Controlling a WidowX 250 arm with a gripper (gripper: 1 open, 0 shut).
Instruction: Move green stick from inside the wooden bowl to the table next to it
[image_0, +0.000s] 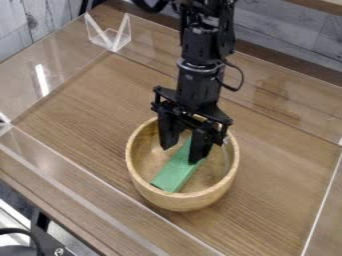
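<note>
The green stick (174, 176) lies flat inside the wooden bowl (135, 160), slanting from lower left to upper right. My gripper (185, 145) hangs pointing down into the bowl on the black arm. Its jaws stand apart, open, with one of its fingers (166, 133) on each side of the stick's upper end, which they partly hide. I cannot tell whether the fingers touch the stick. The bowl sits on the brown table (94, 105), a little right of the middle.
Clear acrylic walls (40, 70) run around the table's edges. A clear bracket (107, 32) stands at the back left corner. Bare tabletop lies to the left of the bowl and in front of it.
</note>
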